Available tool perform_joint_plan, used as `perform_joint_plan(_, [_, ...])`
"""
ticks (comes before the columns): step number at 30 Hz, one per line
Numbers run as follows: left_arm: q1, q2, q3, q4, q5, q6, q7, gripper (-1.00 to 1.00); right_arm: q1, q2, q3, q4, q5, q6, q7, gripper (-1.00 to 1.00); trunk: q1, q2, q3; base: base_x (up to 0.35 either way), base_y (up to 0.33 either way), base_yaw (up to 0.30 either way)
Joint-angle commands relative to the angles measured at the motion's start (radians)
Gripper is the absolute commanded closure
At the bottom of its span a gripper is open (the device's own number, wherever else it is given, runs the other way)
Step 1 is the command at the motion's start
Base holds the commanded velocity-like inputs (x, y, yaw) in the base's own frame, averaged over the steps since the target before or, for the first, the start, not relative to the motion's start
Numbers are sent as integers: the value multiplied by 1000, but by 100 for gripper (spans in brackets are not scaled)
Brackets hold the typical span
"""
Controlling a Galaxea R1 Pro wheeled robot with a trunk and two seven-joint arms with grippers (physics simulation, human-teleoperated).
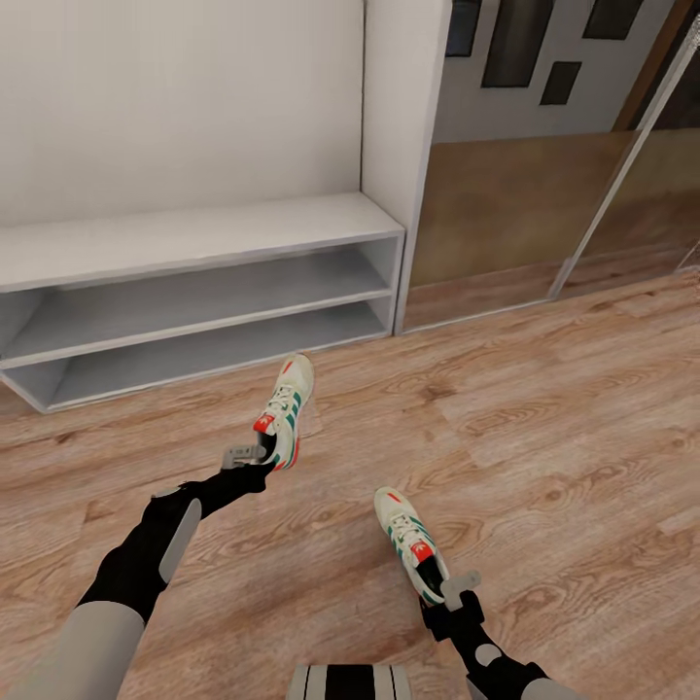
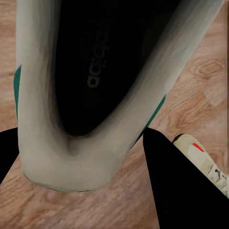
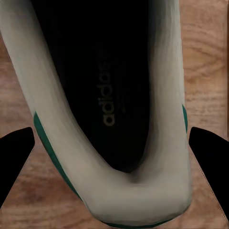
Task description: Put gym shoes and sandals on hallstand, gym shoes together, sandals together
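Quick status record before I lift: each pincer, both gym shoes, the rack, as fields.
left pincer: at heel of left gym shoe, fingers either side of the heel; shoe gripped
right pincer: at heel of right gym shoe, fingers spread beside it
shoes: left held up off the floor, right on the corridor floor, apart
hallstand: ahead, visible tiers bare
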Motion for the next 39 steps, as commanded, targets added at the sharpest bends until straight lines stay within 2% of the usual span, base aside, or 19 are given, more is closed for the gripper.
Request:
perform_joint_plan(1, [0,0,0,0,8,8,-2,100,0,0,-8,-1,11,-3,-4,100,-1,0,3,0,0,0])
perform_joint_plan(6, [0,0,-1,1,10,9,-5,100,0,4,-9,-6,10,-4,-7,100,-3,1,23,0,0,0])
perform_joint_plan(7, [2,-1,-1,1,10,10,-5,100,-3,4,-9,-120,8,-2,-7,100,-3,1,27,0,0,0])
perform_joint_plan(10, [2,-1,-2,1,10,11,-5,100,-3,3,-9,-224,-1,-1,-8,100,-5,2,40,0,0,0])
perform_joint_plan(11, [2,-2,-2,1,10,11,-5,100,-3,4,-9,-268,-13,-1,-8,100,-5,2,45,0,0,0])
perform_joint_plan(12, [3,-2,-2,1,10,11,-5,100,-3,4,-8,-338,-70,0,-7,100,-6,3,50,0,0,0])
perform_joint_plan(13, [4,-2,-2,1,10,11,-5,100,-3,4,-7,-358,-109,0,-7,100,-6,3,55,0,0,0])
perform_joint_plan(16, [5,-2,-2,1,10,11,-5,100,-4,6,-5,-372,-141,-1,-4,100,-7,4,72,0,0,0])
perform_joint_plan(20, [6,-2,-2,1,10,11,-5,100,-4,9,-2,-374,-156,-1,-1,100,-9,4,94,0,0,0])
perform_joint_plan(39, [7,0,1,6,8,9,1,100,-4,8,0,-373,-161,-1,2,100,-18,9,198,0,0,0])
